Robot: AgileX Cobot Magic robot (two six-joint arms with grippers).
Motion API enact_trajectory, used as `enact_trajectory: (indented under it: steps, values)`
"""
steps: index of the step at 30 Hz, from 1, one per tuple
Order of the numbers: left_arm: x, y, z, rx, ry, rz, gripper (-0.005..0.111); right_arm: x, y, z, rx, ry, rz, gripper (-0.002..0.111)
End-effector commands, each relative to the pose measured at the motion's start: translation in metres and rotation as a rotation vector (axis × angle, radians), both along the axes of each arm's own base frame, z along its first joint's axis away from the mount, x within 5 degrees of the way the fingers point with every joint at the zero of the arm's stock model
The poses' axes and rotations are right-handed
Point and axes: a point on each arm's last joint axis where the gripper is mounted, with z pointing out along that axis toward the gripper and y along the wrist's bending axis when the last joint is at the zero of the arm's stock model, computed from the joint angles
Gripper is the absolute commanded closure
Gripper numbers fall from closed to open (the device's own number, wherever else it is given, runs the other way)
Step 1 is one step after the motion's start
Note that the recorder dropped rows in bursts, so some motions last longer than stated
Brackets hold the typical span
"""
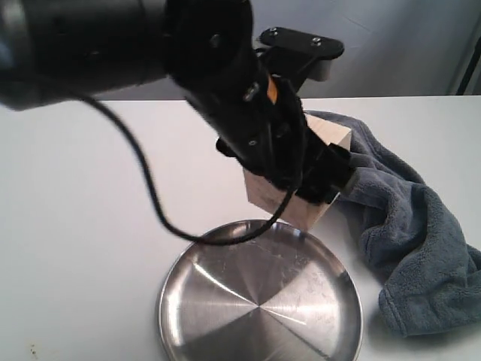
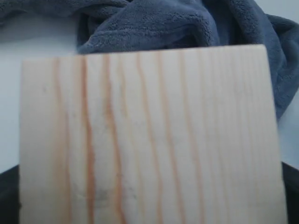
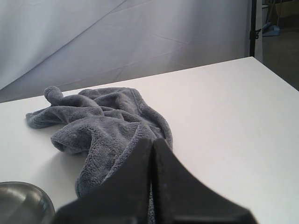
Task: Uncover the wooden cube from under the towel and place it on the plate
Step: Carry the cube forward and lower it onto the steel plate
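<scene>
Exterior view: the left arm, a bulky black tube, enters from the upper left of the frame and slopes down to the centre, with its wrist angled toward the lower right. The left claw [image 1: 308, 177] is clamped on the wooden cube [image 1: 331, 137], black fingers crossing its near side. The block sits tilted in the grip at centre frame, just beyond the far rim of the plate [image 1: 225, 301] and not inside it. Its lower corner is clear of the white counter [image 1: 83, 226]. A thin black cable [image 1: 146, 177] droops from the arm and loops across the plate's upper rim.

The plate, at bottom centre, is round, shallow, shiny steel with a raised rim. It shows wedge-shaped glare and fine scratches across its whole floor. The towel [image 1: 409, 233] lies crumpled at the right of the frame, a plush blue-grey fleece, its edge just beside the cube.

In the left wrist view the cube's flat face fills most of the frame. It is pale pine with straight edges, and orange-brown grain lines run from top to bottom. Folds of towel are bunched along the top.

In the right wrist view the right claw [image 3: 152, 182] sits at bottom centre, its black fingers pressed together with nothing between them. The towel is heaped at middle left and a sliver of plate shows in the lower left corner.
</scene>
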Motion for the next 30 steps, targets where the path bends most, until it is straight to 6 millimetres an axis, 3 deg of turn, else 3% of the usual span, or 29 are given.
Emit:
enact_trajectory:
  steps: [1, 5, 12, 22, 30]
  values:
    - [-0.023, 0.025, -0.005, -0.049, -0.007, 0.003, 0.107, 0.000, 0.000, -0.002, 0.009, 0.006, 0.005, 0.105]
    - [-0.038, 0.032, -0.029, 0.004, -0.014, -0.077, 0.107, 0.000, 0.000, -0.002, 0.009, 0.006, 0.005, 0.105]
    - [-0.066, 0.019, -0.062, -0.070, -0.117, -0.179, 0.107, 0.000, 0.000, -0.002, 0.009, 0.006, 0.005, 0.105]
    - [-0.078, 0.039, -0.101, -0.034, -0.117, -0.183, 0.107, 0.000, 0.000, -0.002, 0.009, 0.006, 0.005, 0.105]
    - [-0.076, 0.039, -0.132, -0.030, -0.124, -0.175, 0.107, 0.000, 0.000, -0.002, 0.009, 0.006, 0.005, 0.105]
